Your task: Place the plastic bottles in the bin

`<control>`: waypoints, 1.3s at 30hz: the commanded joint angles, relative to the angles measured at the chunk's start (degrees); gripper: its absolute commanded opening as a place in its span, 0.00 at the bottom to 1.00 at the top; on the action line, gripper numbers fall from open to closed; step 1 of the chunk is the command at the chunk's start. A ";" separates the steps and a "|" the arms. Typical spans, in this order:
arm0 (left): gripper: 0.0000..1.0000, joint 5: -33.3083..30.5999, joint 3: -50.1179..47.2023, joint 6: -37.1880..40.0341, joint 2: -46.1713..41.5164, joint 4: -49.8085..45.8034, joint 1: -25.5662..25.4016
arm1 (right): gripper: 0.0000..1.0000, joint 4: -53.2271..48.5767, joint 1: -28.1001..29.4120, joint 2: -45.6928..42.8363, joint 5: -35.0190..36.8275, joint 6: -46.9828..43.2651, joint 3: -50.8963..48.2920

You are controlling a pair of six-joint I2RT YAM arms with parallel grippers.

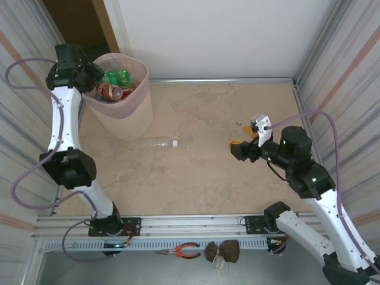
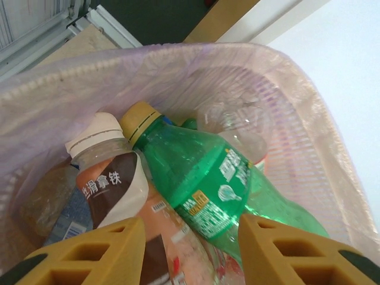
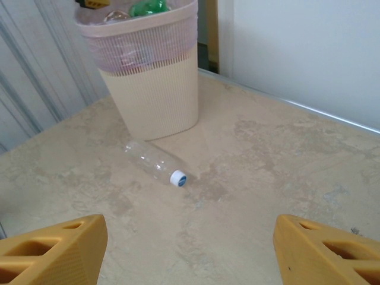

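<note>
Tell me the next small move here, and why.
Probably move the left gripper further over the bin and open it wider. Its jaws are only part open and point into the bin. The clear bottle lies on the table near the bin, while other bottles are already inside.

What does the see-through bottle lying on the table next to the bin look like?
The clear bottle is small, see-through plastic and looks empty, with no label I can make out. Its cap, white with a blue top, is on. It lies on its side on the beige table, close to the bin but apart from it, cap pointing away from the bin. Only the table touches it.
</note>
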 commanded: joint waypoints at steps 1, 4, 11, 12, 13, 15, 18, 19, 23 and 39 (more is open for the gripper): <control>0.45 2.87 0.44 3.84 -5.54 0.36 0.38 | 0.73 0.30 -0.42 -0.74 0.23 0.70 -0.15; 0.44 7.71 -1.66 7.39 -8.52 3.68 0.30 | 0.73 0.32 -0.44 -0.74 0.29 0.67 -0.23; 0.45 19.12 -4.94 15.97 -12.05 7.22 -1.70 | 0.73 0.57 -0.44 -0.44 -0.30 0.94 -0.07; 0.45 19.95 -4.73 16.51 -11.84 6.30 -2.50 | 0.73 0.63 -0.40 -0.40 -0.37 0.92 -0.20; 0.46 20.51 -4.52 17.29 -11.55 5.21 -3.47 | 0.73 0.69 -0.44 -0.33 -0.38 1.05 -0.15; 0.46 20.87 -4.74 18.62 -11.11 3.31 -5.33 | 0.73 0.92 -0.44 -0.14 -0.52 1.30 -0.24; 0.47 20.61 -4.67 19.86 -9.93 0.23 -7.06 | 0.73 1.08 -0.44 0.13 -0.76 1.48 0.00; 0.47 20.58 -4.88 20.12 -9.37 -0.49 -7.47 | 0.73 1.05 -0.42 0.23 -0.76 1.49 0.07; 0.47 21.30 -5.85 20.67 -7.23 -2.30 -7.70 | 0.73 0.96 -0.43 0.59 -0.73 1.32 0.41; 0.51 10.34 -3.63 26.49 -3.01 -10.51 -7.57 | 0.73 0.64 -0.44 0.84 -0.77 1.22 1.12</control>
